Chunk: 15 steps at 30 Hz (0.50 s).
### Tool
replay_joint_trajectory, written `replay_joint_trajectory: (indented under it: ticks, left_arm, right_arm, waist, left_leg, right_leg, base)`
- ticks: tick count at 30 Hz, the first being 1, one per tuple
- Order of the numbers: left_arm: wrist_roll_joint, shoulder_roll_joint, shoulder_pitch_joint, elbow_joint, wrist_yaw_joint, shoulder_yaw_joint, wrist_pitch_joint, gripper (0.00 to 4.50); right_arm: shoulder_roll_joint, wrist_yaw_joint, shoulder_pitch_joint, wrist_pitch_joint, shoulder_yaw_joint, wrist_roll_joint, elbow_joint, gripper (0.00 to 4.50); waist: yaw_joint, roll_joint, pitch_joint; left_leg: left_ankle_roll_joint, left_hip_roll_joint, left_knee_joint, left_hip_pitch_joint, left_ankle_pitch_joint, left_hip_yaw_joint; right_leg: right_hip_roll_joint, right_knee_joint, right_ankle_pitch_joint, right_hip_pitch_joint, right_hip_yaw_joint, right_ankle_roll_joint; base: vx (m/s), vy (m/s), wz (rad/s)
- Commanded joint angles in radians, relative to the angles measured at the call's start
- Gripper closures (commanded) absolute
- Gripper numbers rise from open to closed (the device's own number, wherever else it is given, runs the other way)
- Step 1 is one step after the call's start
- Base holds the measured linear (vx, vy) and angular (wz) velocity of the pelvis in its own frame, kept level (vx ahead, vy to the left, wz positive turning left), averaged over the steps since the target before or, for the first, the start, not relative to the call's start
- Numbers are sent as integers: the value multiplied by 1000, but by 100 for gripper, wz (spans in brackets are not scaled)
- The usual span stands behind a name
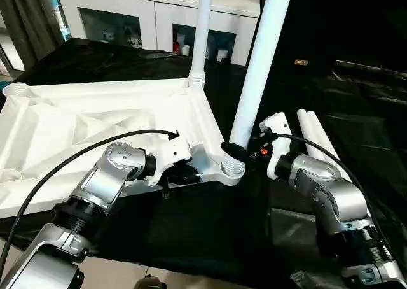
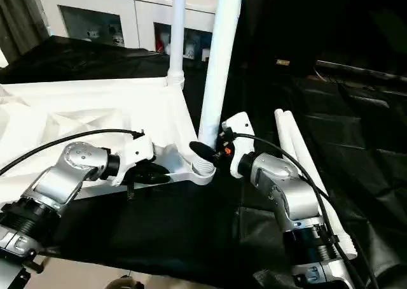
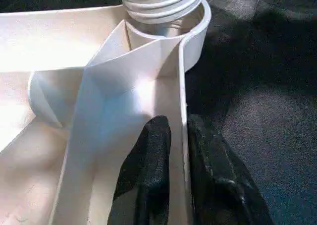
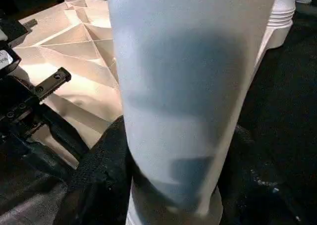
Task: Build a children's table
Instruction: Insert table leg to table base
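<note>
1. The tabletop (image 1: 95, 120) lies underside up across the left half of the frame on the black-draped work table (image 1: 203, 225); one leg (image 1: 201, 31) already stands in the socket at upper centre, and two spare legs (image 1: 316, 133) lie at centre right.
2. The step in hand looks like seating a second leg (image 1: 257, 66) in the near corner socket (image 1: 232, 171), at lower centre; its threaded foot sits in the socket mouth, and the leg leans a little to the right.
3. The left gripper (image 3: 177, 136) is closed on the tabletop's edge wall beside that socket, one finger either side; its job is to pin the top flat.
4. The right gripper (image 1: 245, 152) wraps the leg just above the socket, jaws clamped on it.
5. To do this well: bring the leg upright before turning, since a tilted start may cross the threads; keep the left clamp firm so the top does not spin; turn low on the leg.
</note>
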Motion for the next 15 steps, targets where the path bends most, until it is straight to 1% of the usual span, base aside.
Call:
replay_joint_trajectory:
  ticks: [1,2,3,4,6,8,9,10,12,15]
  left_arm:
    - [5,-1,-23,8,-3,-4,-6,375]
    - [5,0,-22,8,-6,-5,-7,375]
    - [6,1,-22,10,-9,-6,-9,393]
    - [6,1,-21,12,-10,-4,-11,393]
    - [3,1,-19,9,-10,-2,-7,393]
    - [-6,3,-16,1,-20,0,1,421]
    - [-6,3,-16,1,-20,0,1,421]
    - [-10,5,-16,-1,-26,0,6,430]
    - [-12,6,-17,0,-31,0,8,434]
    - [-15,4,-18,-2,-36,-1,14,450]
  right_arm:
    - [-3,5,-4,-14,-3,-1,-6,259]
    - [-3,6,-4,-14,-4,-1,-6,259]
    - [-1,5,-6,-14,-4,-2,-3,259]
    - [1,5,-7,-14,-4,-3,0,259]
    - [2,3,-10,-16,-3,-7,9,259]
    - [6,-8,-22,-23,1,-22,41,259]
    - [6,-8,-22,-23,1,-22,41,259]
    - [9,-18,-33,-24,5,-33,65,259]
    - [16,-21,-49,-18,14,-41,85,259]
    - [17,-13,-56,-5,25,-43,89,259]
  waist:
    - [2,18,-72]
    - [2,18,-72]
    - [2,16,-72]
    - [3,17,-73]
    - [2,17,-72]
    - [3,17,-72]
    - [1,18,-72]
    - [2,19,-72]
    - [-2,16,-71]
    - [0,17,-70]
  left_leg:
    - [-4,70,-66,18,-167,-29]
    - [-5,71,-66,18,-166,-29]
    - [-4,71,-67,18,-165,-29]
    - [-3,72,-67,18,-160,-29]
    - [-1,71,-67,18,-156,-29]
    - [-1,71,-66,17,-158,-29]
    - [-3,70,-67,17,-157,-29]
    - [-4,70,-66,17,-160,-29]
    - [-7,69,-68,16,-164,-30]
    - [-8,70,-67,19,-173,-29]
  right_leg:
    - [-123,-84,-154,51,76,-155]
    - [-122,-84,-155,51,75,-154]
    - [-121,-84,-154,50,75,-153]
    - [-122,-82,-144,50,75,-155]
    - [-121,-81,-134,50,75,-158]
    - [-123,-82,-136,50,76,-162]
    - [-122,-81,-138,49,75,-164]
    - [-123,-82,-142,49,75,-164]
    - [-121,-82,-156,51,74,-162]
    - [-123,-87,-183,49,76,-151]
  base:
    - [0,0,0]
    - [0,0,0]
    - [0,0,0]
    - [0,0,0]
    - [0,0,0]
    - [0,0,0]
    - [0,0,0]
    - [0,0,0]
    - [0,0,0]
    - [0,0,0]
